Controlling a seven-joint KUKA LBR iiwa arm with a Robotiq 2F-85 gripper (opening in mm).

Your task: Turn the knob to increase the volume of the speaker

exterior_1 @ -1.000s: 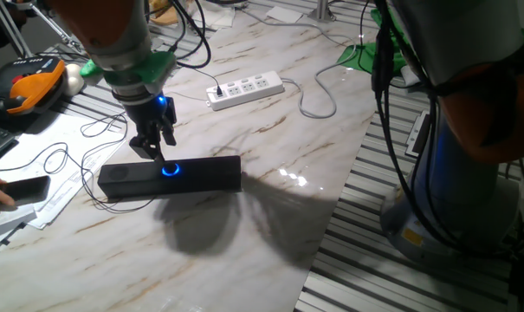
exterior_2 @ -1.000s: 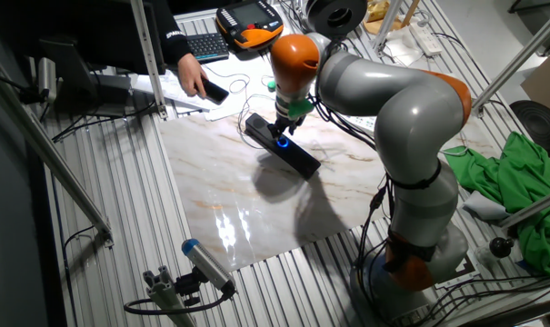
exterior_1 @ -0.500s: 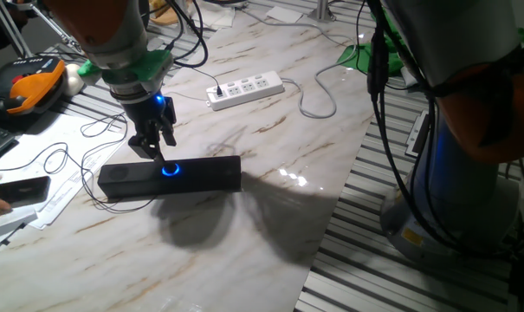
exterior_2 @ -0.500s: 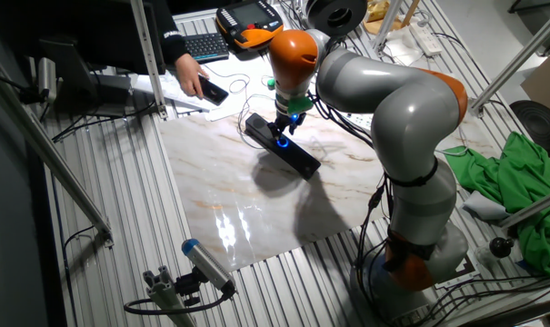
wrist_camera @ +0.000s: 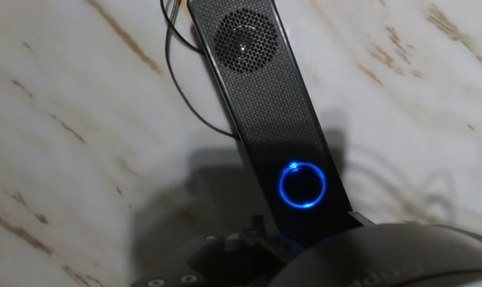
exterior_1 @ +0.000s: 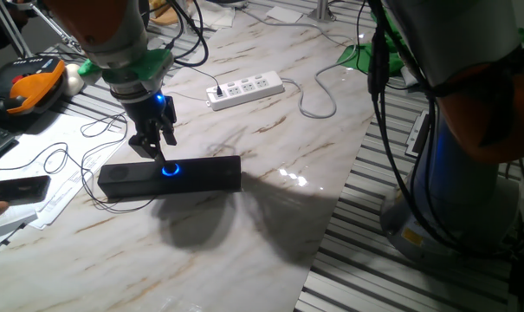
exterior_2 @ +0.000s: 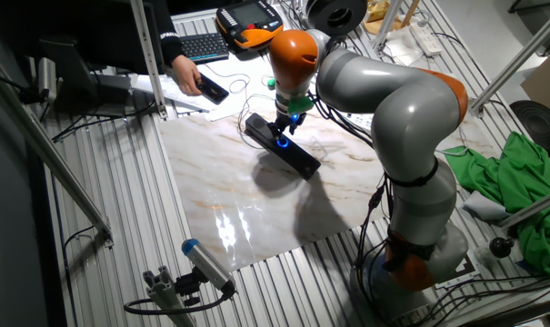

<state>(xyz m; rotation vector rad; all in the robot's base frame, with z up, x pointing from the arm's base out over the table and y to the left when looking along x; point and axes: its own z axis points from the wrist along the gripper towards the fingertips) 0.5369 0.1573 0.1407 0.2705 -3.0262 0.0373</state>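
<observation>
While poised over the knob [exterior_1: 170, 169], pincer [exterior_1: 157, 158] grip unclear, speaker [exterior_1: 170, 177] on marble table [exterior_1: 270, 225].

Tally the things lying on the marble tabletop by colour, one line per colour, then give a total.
Black: 1, the speaker with its blue-lit knob.
White: 1, the power strip.
Total: 2.
The gripper hangs just above the knob and is not counted.
</observation>
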